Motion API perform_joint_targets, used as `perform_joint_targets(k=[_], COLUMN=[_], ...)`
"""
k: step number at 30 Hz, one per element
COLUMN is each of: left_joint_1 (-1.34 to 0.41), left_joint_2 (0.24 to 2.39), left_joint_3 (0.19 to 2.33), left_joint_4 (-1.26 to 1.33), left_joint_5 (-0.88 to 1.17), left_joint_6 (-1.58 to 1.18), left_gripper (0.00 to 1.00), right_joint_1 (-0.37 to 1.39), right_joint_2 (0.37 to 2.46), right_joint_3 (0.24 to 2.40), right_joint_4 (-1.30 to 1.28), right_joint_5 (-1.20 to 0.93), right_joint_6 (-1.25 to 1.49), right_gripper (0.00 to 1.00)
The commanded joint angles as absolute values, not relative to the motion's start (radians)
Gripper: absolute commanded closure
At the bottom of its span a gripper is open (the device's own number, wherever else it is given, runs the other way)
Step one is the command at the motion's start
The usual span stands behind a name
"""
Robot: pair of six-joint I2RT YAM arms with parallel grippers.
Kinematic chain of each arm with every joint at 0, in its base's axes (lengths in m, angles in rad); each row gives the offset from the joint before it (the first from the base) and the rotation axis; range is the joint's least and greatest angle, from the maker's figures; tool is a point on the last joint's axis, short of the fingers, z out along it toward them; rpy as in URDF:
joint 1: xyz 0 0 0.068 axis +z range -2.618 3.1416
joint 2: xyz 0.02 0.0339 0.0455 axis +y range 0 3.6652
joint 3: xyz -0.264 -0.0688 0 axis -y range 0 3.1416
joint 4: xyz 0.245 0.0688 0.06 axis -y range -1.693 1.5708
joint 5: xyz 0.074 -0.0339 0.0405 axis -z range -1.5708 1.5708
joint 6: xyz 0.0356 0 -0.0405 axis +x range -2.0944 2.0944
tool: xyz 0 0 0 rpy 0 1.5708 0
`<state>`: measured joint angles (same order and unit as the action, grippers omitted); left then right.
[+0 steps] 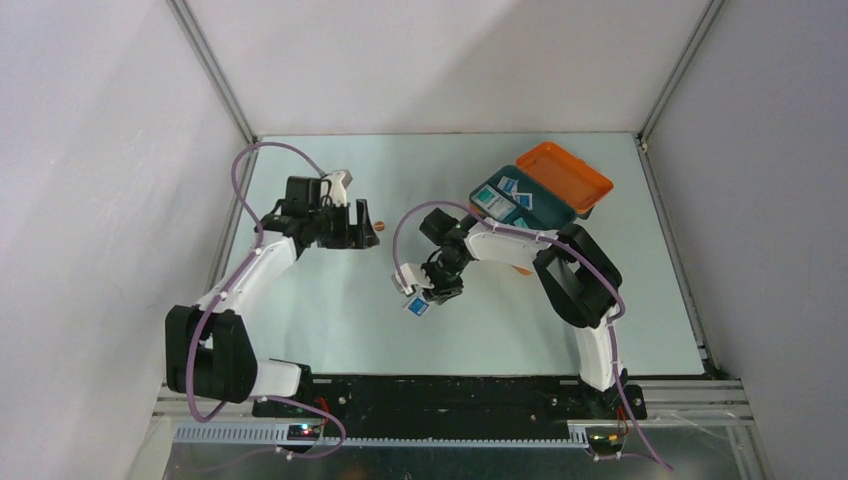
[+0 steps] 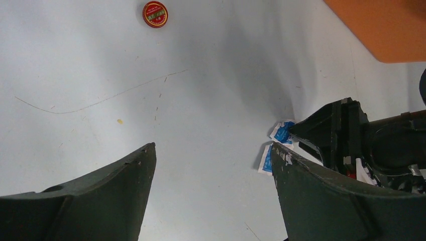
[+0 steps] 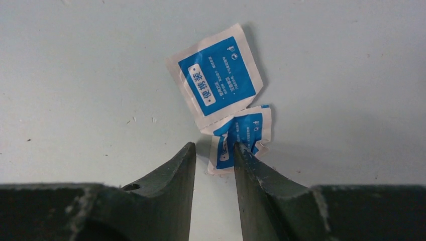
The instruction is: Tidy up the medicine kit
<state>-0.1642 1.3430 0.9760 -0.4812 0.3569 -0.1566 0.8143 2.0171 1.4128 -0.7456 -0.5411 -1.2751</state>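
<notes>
The kit (image 1: 556, 214) sits at the far right of the worktop (image 1: 330, 310), open. Its long axis runs on a diagonal, from far-left to near-right. The orange lid (image 1: 566, 176) is thrown back on the far-right side, inner face up. The teal tray (image 1: 478, 190) faces up beside it, with blue-white packets in its compartments.

My right arm is folded at the elbow just in front of the kit. Its forearm reaches left across the middle of the worktop, wrist angled down. The right end effector (image 3: 213, 148) is narrow but not clamped. Two sachets lie at its tips: the flat sachet (image 3: 216, 75) just past them, and the crumpled sachet (image 3: 246, 133) overlapping it. The crumpled one has a corner in the gap against the right finger (image 3: 246, 165), and I see clear space between it and the other finger.

My left arm stretches forward from its base with the forearm turned right. The left end effector (image 2: 213, 150) is spread wide with nothing in it, and it points at a small red tin (image 2: 154, 14) lying a little beyond it.
</notes>
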Motion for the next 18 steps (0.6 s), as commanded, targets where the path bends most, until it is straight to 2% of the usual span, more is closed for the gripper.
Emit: perform_joint_targets(k=[1,3,9,13,18], left_joint_1=[-0.143,-0.140,-0.114,-0.096,-0.075], left_joint_2=[1.365,1.385,1.433,1.477,1.530], left_joint_3=[0.997,1.011,1.048,1.078,1.146], left_joint_4=[-0.453,-0.454,-0.455,-0.455,-0.479], left_joint_5=[0.387,0.388,0.422,0.466,0.497], left_joint_6=[-0.173,-0.173,-0.204,-0.247,-0.271], left_gripper=[0.12,0.12,0.13,0.15,0.16], right_joint_1=[0.825,0.828,0.819,0.791,0.733], right_joint_2=[2.021,2.024,1.995,1.934,1.887], right_joint_3=[1.383,1.376,1.375,1.404,1.543], right_joint_4=[-0.761,-0.758,-0.723,-0.722,-0.739], right_joint_5=[-0.543,-0.544,-0.556,-0.578,-0.650], right_joint_6=[-1.314,-1.307,-1.234,-1.190,-1.048], right_gripper=[0.62,0.67,0.98,1.00,1.00])
